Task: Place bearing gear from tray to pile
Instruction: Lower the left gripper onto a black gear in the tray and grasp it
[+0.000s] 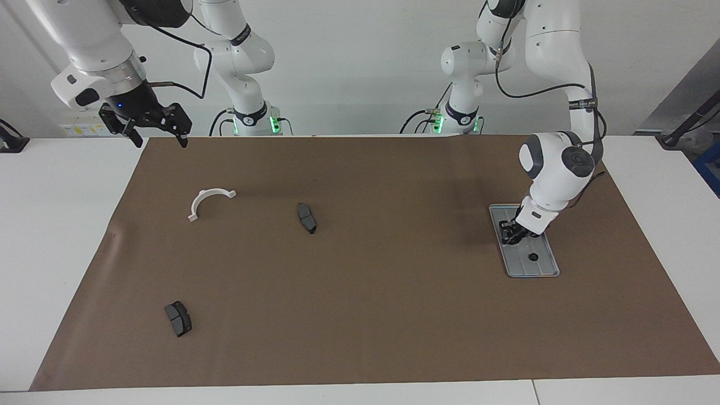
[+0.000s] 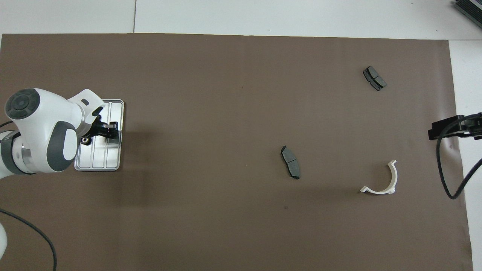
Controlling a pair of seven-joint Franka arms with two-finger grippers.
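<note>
Left pincer (image 1: 511,236), low in the tray (image 1: 545,269), closing on something unclear; the gear (image 1: 532,257) nearby looks small, rigid, light: pinch its rim.

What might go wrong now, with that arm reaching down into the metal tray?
The left gripper is low in the tray, at one small black gear; that gear could slip out as it lifts. A second gear lies close by and might get knocked. The drop-off parts, like the white bracket, lie at the table's right-arm end, a long carry.
</note>
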